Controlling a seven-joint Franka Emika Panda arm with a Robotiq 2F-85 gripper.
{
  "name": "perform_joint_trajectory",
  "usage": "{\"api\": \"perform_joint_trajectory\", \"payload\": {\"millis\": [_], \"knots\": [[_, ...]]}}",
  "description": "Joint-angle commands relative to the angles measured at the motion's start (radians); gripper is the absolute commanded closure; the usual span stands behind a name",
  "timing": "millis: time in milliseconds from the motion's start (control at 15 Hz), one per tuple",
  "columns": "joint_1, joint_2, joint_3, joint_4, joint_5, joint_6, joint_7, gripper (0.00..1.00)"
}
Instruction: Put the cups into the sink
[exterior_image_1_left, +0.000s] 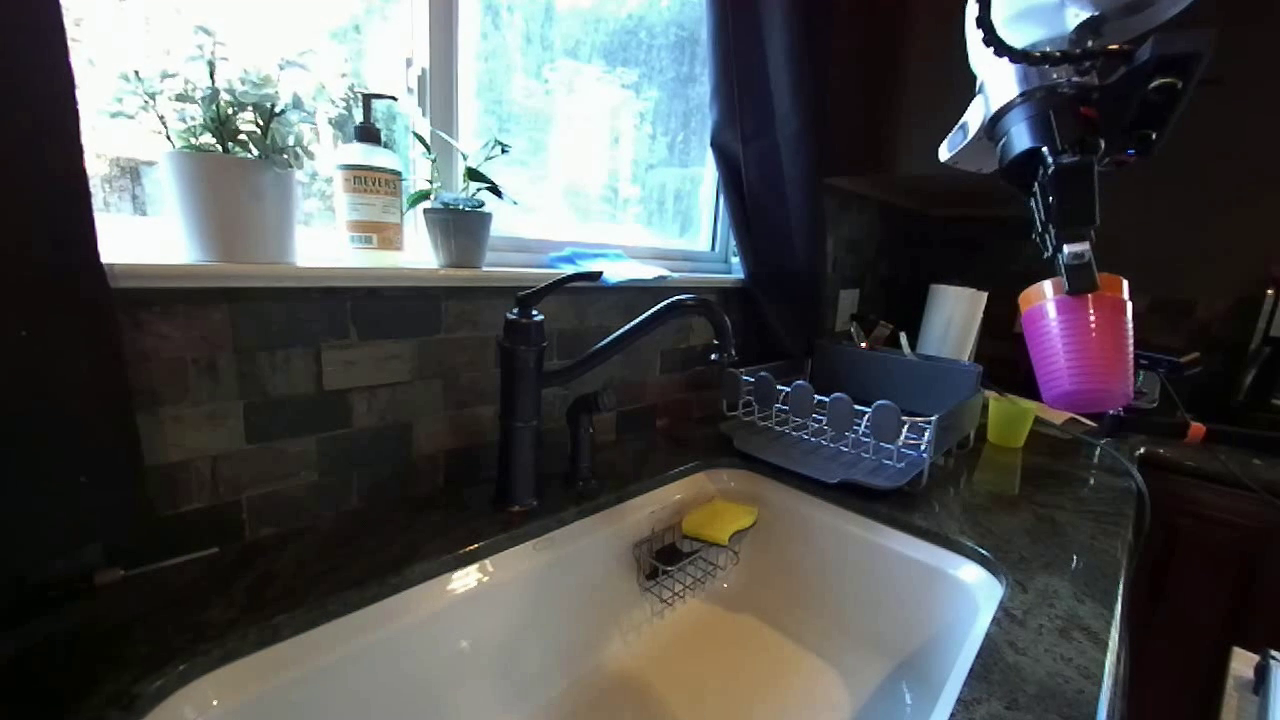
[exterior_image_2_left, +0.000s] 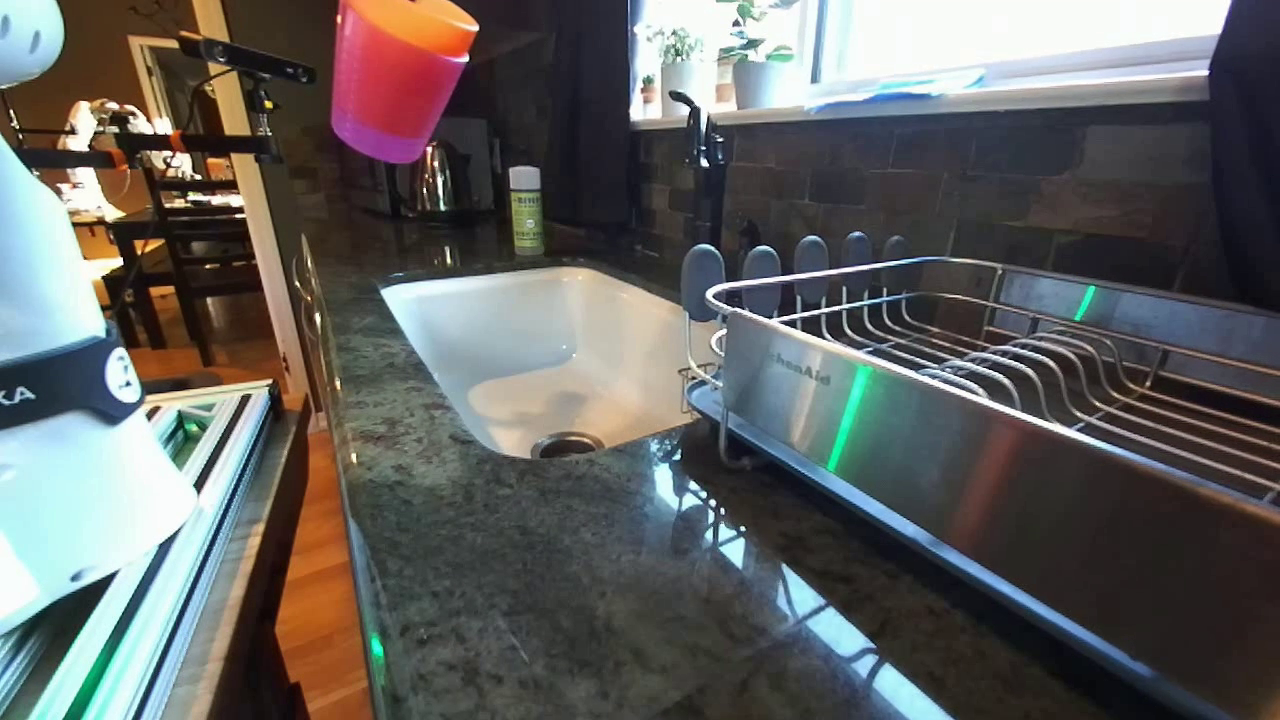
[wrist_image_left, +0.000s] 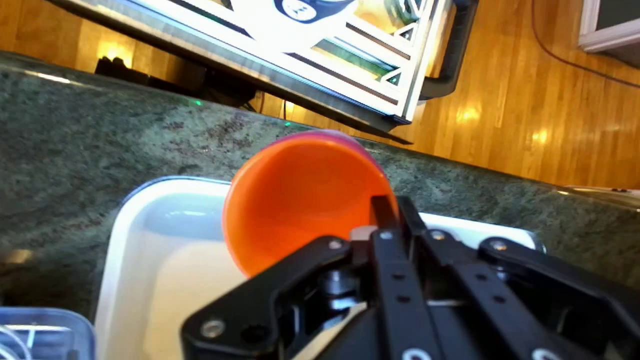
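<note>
1. The black gripper (wrist_image_left: 397, 215) pinched an orange plastic tumbler (wrist_image_left: 305, 200) nested in a magenta-pink plastic tumbler (exterior_image_1_left: 1080, 355), held high.
2. Neither was yet in the white rectangular sink (exterior_image_1_left: 850, 535).
3. Also left was a yellow-green plastic tumbler (exterior_image_1_left: 1010, 421), on the dark stone counter (exterior_image_1_left: 1055, 570).

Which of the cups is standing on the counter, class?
The yellow-green cup, beside the dish rack. The others, the orange cup and the pink cup it is nested in, are held up off the counter by the gripper.
</note>
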Motion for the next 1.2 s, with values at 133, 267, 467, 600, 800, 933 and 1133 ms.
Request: {"api": "perform_joint_trajectory", "payload": {"millis": [133,267,467,600,800,933,1133], "knots": [[0.046,-0.035,0.011,-0.011,0.013,-0.002,-0.009,0.95],[0.04,-0.03,0.005,-0.009,0.012,-0.002,-0.009,0.95],[0.037,-0.022,0.001,-0.008,0.013,-0.002,-0.01,0.95],[0.037,-0.022,0.0,-0.008,0.012,-0.002,-0.01,0.99],[0.119,0.046,0.077,0.001,0.015,0.038,-0.05,0.99],[0.185,0.095,0.142,-0.016,0.054,0.1,-0.054,0.99],[0.28,0.22,0.243,-0.002,0.067,0.203,-0.071,0.99]]}}
